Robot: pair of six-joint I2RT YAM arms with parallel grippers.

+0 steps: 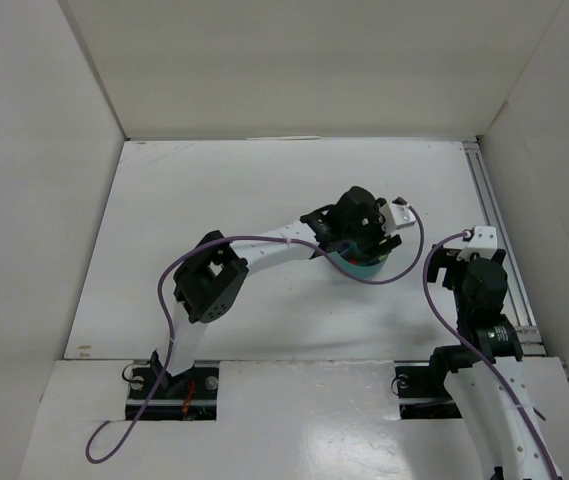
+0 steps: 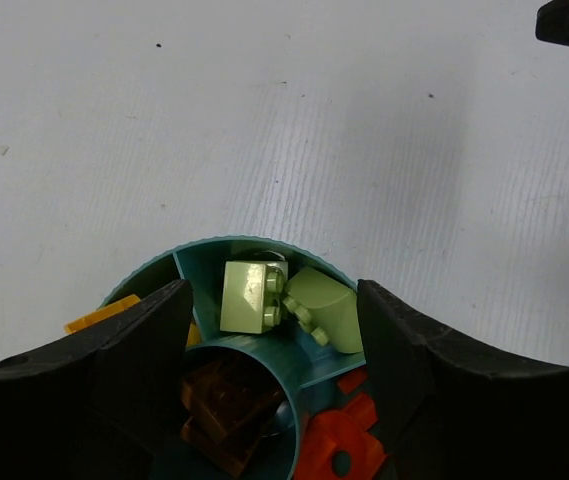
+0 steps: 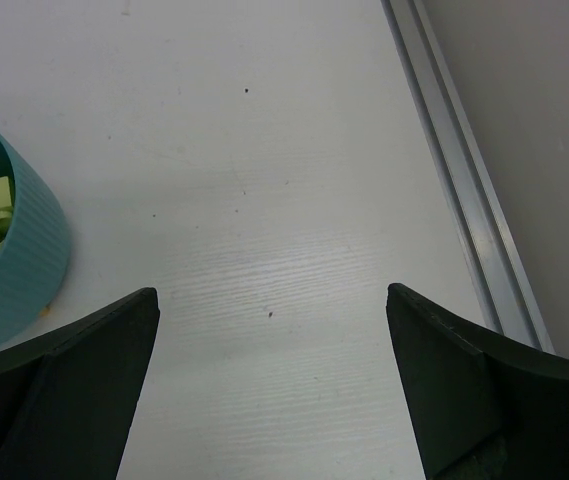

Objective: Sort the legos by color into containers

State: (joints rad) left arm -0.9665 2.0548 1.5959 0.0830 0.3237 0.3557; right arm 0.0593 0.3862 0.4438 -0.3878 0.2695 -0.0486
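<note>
Hovers with left gripper (image 2: 274,310) released, jaws apart, directly over teal bowl (image 2: 232,244) on counter (image 2: 264,120). Shows lime green legos (image 2: 254,297) in a rim compartment, brown legos (image 2: 226,410) in central cup (image 2: 286,385). Holds right gripper (image 3: 272,310) wide, empty, beside bowl.

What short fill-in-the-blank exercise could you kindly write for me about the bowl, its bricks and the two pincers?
1. The central cup holds ____ bricks.
2. The outer compartment at the top of the left wrist view holds two ____ bricks.
3. The right pincer stands open and holds ____.
4. The left pincer hangs over the teal ____.

Missing words: brown; lime green; nothing; bowl.
</note>
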